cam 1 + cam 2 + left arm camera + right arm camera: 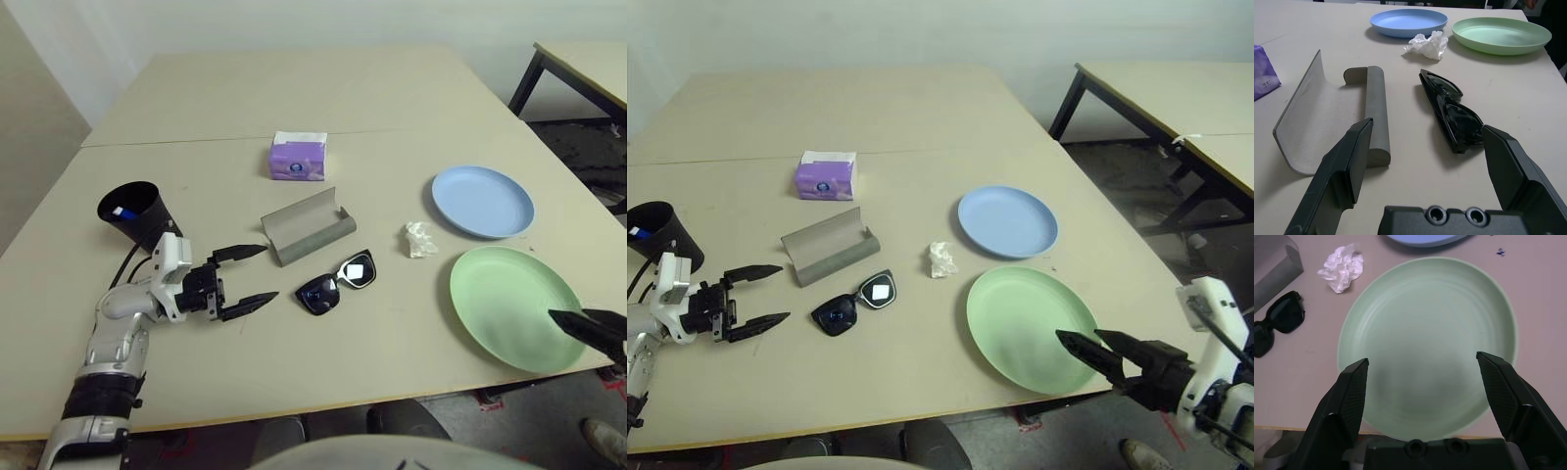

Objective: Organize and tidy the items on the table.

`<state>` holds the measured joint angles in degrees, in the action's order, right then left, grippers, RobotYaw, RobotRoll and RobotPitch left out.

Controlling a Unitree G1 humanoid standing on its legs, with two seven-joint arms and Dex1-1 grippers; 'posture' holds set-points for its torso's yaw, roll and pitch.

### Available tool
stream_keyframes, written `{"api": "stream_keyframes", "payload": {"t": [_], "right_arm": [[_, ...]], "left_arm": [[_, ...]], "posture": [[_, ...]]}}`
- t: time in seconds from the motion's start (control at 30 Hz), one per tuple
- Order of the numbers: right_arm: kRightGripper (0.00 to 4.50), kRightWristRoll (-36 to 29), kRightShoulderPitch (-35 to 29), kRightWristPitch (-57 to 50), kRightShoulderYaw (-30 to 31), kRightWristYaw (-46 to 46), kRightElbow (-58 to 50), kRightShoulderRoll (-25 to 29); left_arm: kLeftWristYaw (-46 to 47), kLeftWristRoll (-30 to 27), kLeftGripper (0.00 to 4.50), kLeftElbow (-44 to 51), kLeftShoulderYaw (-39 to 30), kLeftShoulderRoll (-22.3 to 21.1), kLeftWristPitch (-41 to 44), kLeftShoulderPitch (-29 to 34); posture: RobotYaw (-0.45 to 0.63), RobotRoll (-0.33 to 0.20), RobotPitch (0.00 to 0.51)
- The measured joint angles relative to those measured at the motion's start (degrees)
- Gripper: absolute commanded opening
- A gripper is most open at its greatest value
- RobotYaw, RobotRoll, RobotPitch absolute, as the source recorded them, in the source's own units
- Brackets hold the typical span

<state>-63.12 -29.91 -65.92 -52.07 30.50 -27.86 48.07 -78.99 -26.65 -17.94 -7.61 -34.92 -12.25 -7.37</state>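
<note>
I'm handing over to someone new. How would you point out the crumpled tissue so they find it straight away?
Start at the two round plates on the right side of the table: the blue plate behind, the green plate in front. Just left of the gap between them, right of the sunglasses, lies the tissue. It is the only small, white, wrinkled lump there.

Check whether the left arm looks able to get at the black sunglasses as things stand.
Probably yes. The left pincer is open and points at the black sunglasses across bare table; the grey case lies beside that line, not across it.
</note>
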Motion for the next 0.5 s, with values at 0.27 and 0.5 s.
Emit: {"api": "stream_keyframes", "payload": {"t": [0.27,0.5], "right_arm": [[4.50,9.61,-4.01,5.68,6.00,2.92,4.77,-3.41],[4.50,11.65,-0.08,6.15,11.88,3.08,5.61,-4.61]], "left_arm": [[0.46,0.01,4.46,-0.36,0.00,0.07,-0.01,-1.31],[0.50,-0.27,4.46,1.26,-0.17,-0.37,0.32,0.06]], "posture": [[-0.19,0.000,0.031],[-0.17,0.000,0.028]]}}
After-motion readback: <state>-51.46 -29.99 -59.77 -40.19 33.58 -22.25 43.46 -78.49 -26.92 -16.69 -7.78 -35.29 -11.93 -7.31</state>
